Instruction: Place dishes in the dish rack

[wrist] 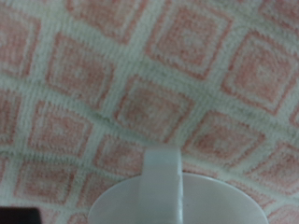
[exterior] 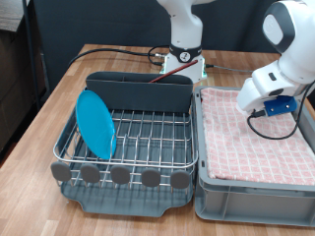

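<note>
Surface: wooden table [exterior: 59,93].
Done: plate [exterior: 96,123] upright in dish rack [exterior: 123,177].
Mug [wrist: 173,191]: outstanding, under gripper [exterior: 266,106].
Jaws: open.

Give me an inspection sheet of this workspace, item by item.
Surface: wooden table bearing the rack and a bin.
Job's things: dish rack with the light-blue plate standing on edge in its wire grid; a reddish handle shows at the cutlery box; white mug in the wrist view, over the checked cloth.
Clutter: grey bin lined with pink checked cloth, at the exterior view's right.
End effector: hand hangs over the bin.
Cables: dark cable on the table behind the rack; black cable looping below the hand.
Surroundings: robot base behind the rack.
</note>
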You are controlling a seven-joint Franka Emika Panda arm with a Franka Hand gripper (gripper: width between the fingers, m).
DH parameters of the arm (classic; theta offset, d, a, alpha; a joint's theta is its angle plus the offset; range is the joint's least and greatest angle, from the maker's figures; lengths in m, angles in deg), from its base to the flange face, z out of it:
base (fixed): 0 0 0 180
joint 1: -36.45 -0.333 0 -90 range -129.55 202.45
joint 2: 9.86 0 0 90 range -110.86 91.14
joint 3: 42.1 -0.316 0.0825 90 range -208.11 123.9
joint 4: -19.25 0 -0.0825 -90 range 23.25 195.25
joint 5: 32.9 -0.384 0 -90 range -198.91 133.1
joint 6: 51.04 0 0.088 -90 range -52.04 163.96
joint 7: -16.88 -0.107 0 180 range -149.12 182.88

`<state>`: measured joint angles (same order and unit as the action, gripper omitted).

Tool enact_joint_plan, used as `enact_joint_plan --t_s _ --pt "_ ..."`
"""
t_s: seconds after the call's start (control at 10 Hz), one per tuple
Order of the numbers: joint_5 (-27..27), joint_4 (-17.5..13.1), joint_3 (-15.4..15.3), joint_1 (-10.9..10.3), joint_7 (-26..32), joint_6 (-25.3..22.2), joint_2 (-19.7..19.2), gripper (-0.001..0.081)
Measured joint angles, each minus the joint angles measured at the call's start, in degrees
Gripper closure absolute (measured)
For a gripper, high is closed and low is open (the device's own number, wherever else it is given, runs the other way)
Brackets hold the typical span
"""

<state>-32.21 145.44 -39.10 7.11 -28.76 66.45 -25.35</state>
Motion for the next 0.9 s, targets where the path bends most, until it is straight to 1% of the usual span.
enact_joint_plan --t_s 0.1,0.2,0.3,0.4,0.5,0.6,0.9 --pt "-0.04 0.26 0.05 0.0 0.0 0.38 0.0 0.0282" --pt "-0.1 0.38 0.1 0.01 0.0 0.48 0.0 0.0282" --pt "-0.21 0.4 0.12 0.04 0.0 0.49 0.0 0.0446" --pt "-0.65 0.4 0.13 0.14 0.02 0.49 0.0 0.0446" --pt "-0.73 0.35 0.15 0.32 0.08 0.22 0.0 0.0606" --pt "-0.74 0.1 0.22 0.47 0.14 -0.44 0.02 0.0735" --pt "-0.74 -1.51 0.99 0.57 0.29 -3.83 0.79 0.0735"
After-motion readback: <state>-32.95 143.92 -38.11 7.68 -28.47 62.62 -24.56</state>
